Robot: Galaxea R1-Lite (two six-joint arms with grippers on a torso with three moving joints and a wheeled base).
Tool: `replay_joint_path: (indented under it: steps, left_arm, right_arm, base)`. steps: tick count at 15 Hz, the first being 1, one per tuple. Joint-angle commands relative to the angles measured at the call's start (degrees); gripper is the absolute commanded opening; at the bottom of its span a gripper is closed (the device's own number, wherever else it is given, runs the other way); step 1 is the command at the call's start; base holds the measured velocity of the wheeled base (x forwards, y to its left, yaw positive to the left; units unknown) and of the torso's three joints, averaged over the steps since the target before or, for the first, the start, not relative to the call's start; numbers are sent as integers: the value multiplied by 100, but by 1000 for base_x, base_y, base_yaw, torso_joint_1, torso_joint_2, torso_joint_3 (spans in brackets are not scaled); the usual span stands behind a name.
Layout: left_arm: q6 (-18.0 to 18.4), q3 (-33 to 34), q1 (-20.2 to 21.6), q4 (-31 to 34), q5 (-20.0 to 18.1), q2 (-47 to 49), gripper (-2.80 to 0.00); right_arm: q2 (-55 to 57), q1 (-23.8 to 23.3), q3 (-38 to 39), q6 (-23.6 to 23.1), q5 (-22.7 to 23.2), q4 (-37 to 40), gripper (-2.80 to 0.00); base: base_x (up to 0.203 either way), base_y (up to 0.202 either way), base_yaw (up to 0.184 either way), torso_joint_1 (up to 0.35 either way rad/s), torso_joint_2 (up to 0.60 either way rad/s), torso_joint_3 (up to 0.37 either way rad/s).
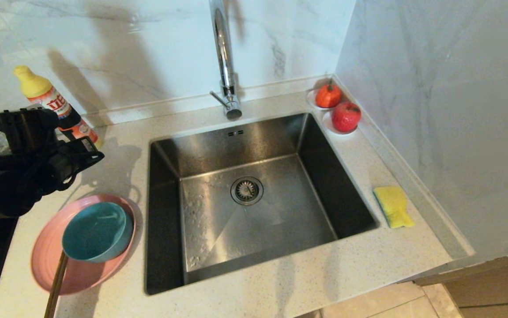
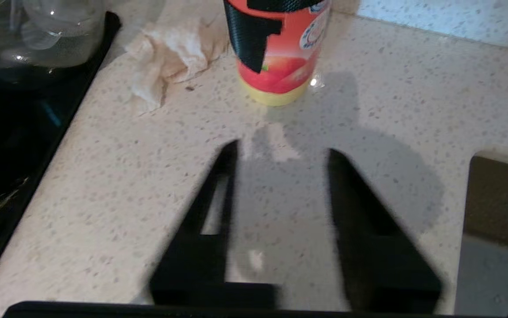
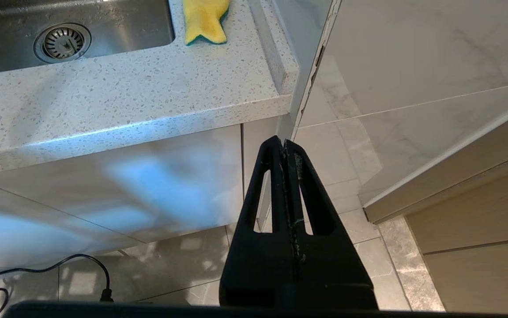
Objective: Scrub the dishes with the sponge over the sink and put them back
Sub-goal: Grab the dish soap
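Left pincer [image 2: 280, 176] hangs over the speckled stone worktop [image 1: 280, 274] left of the sink, fingers apart with only bare worktop between them, holding nothing; just beyond it stands the red-orange detergent bottle with yellow cap [image 1: 55, 106], and a crumpled beige paper tissue [image 2: 170, 53] lies near that bottle. The dishes sit in front of it on the worktop: small round teal-blue bowl [image 1: 97, 232] stacked inside the wide shallow pink plate [image 1: 50, 260], thin wooden chopsticks [image 1: 56, 282] leaning on the plate rim and sticking out over the near edge. Large square stainless-steel sink [image 1: 201, 145] with round strainer drain is between the dishes and the rectangular yellow foam sponge [image 1: 393, 205], which lies on the far right strip of worktop, well apart from the left arm. Right pincer [image 3: 285, 145] is parked low beside the cabinet front, fingers pressed together, empty. Step in hand looks like reaching for the detergent bottle. To do it well: move forward to the bottle, one finger on each side of it, avoid knocking the chopsticks or tipping the bottle, lift straight before swinging over the sink. The right arm is likely better placed for the sponge.
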Motion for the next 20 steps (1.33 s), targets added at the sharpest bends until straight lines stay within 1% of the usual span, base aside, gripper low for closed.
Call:
replay_joint_path:
  steps: [1,3,6,8,12,15,18,20]
  left_arm:
    - [34,60,6,-260,17,32,0]
    - [130,-19,13,-761,49,140,0]
    - [218,-53,41,-1128,98,333,0]
    - [211,-127,63,-1165,82,411,0]
    - [207,-527,207,-1237,100,806,0]
    - [210,-600,239,-1474,232,1086,0]
    - [227,-782,260,-1833,249,1319,0]
    - [235,-1001,284,-1916,249,1485,0]
  right_arm:
    - [-1,0,0,2,0,3,-280]
    - [-1,0,0,2,0,5,-280]
    - [-1,0,0,2,0,5,-280]
    - [-1,0,0,2,0,4,-280]
    - [-1,0,0,2,0,4,-280]
    - [-1,0,0,2,0,3,-280]
    - [-1,0,0,2,0,-4,-280]
    - [-1,0,0,2,0,5,-280]
  base:
    - [0,0,0,0,0,0]
    - [0,0,0,0,0,0]
    - [0,0,0,0,0,0]
    - [0,0,0,0,0,0]
    - [0,0,0,0,0,0]
    - [0,0,0,0,0,0]
    - [0,0,0,0,0,0]
    - [0,0,0,0,0,0]
